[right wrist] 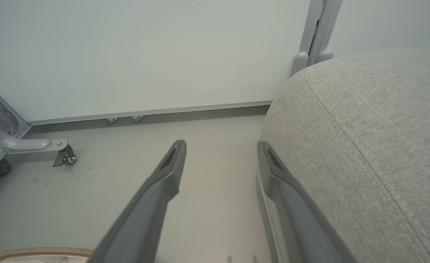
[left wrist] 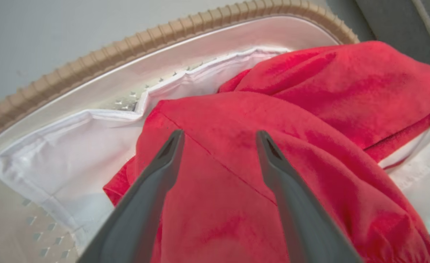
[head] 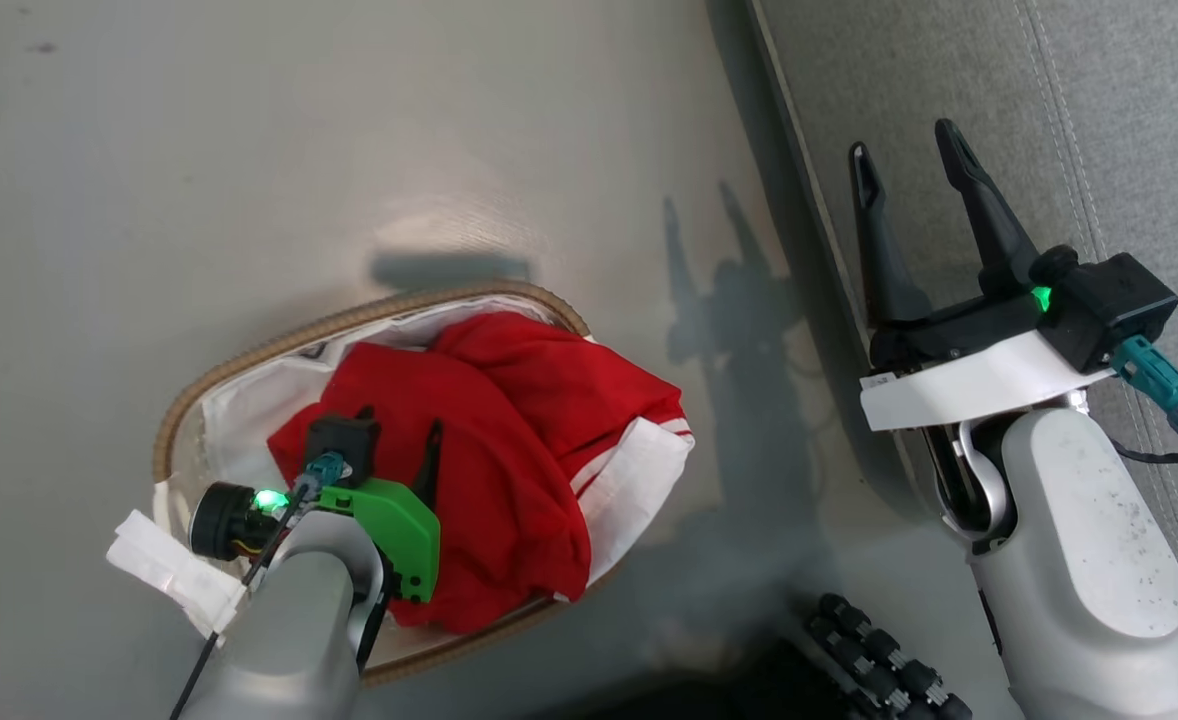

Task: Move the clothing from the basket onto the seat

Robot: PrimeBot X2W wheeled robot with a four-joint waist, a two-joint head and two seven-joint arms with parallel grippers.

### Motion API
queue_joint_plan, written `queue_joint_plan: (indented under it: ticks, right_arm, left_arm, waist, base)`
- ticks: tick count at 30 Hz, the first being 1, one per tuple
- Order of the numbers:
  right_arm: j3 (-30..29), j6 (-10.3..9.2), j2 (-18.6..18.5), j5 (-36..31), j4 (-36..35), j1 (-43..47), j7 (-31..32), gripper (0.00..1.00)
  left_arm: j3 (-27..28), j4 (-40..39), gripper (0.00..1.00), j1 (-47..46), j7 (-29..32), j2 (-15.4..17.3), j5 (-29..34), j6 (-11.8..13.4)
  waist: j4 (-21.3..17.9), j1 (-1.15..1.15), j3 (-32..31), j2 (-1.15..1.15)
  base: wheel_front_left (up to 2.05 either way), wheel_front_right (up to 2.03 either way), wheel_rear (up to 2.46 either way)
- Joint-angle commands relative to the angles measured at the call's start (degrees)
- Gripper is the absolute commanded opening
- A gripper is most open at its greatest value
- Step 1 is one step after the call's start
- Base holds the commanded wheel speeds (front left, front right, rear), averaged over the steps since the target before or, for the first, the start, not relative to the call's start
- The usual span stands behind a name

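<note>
Clothing [head: 489, 440], a heap of red fabric with a white-trimmed piece on its right side, lies in the basket [head: 249, 345] at the lower left of the head view and drapes over the basket's right rim. The left gripper [head: 399, 425] hangs over the heap, fingers spread wide with nothing between them. In the left wrist view the tips sit close above a seam in the red cloth; whether they touch it is unclear. A white liner [left wrist: 72, 153] shows at that view's left. The right gripper [head: 904, 142], also spread and empty, is at the upper right of the head view beside the edge of the grey seat [head: 1129, 100], well apart from the basket on the pale floor [head: 249, 150].
</note>
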Motion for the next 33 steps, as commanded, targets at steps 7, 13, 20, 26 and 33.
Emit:
queue_joint_plan:
  ticks: [7,13,20,26,33]
  right_arm:
    - [1.49,-0.04,-0.01,1.47,-0.28,-1.53,-0.28,1.0]
    - [2.02,-0.04,-0.02,2.25,-0.48,-1.91,-0.28,1.0]
    - [1.43,-0.04,-0.03,2.45,0.25,-2.03,-0.28,1.0]
    - [0.72,-0.04,-0.04,2.45,1.35,-1.26,-0.28,1.0]
    - [0.14,-0.04,-0.06,1.81,2.97,1.08,-0.28,1.0]
  left_arm:
    - [-2.47,9.66,1.0,-6.12,0.69,0.39,-2.37,-0.14]
    - [-4.66,12.63,1.0,-7.94,3.45,0.41,-4.55,-0.14]
    - [-6.43,13.45,0.0,-8.33,2.41,0.55,-5.63,-0.15]
    - [-6.65,13.69,0.0,-6.08,0.78,0.49,-7.66,-0.15]
    - [-8.03,11.54,0.0,-2.41,-0.12,0.41,-9.16,-0.15]
  waist:
    - [-3.62,-0.01,5.91,0.0]
    - [-4.47,-0.01,6.97,0.0]
    - [-4.32,-0.01,5.73,0.0]
    - [-3.82,-0.01,1.51,0.0]
    - [-2.66,-0.01,-5.75,0.0]
  base:
    - [0.0,0.0,0.0]
    - [0.0,0.0,0.0]
    - [0.0,0.0,0.0]
    - [0.0,0.0,0.0]
    - [0.0,0.0,0.0]
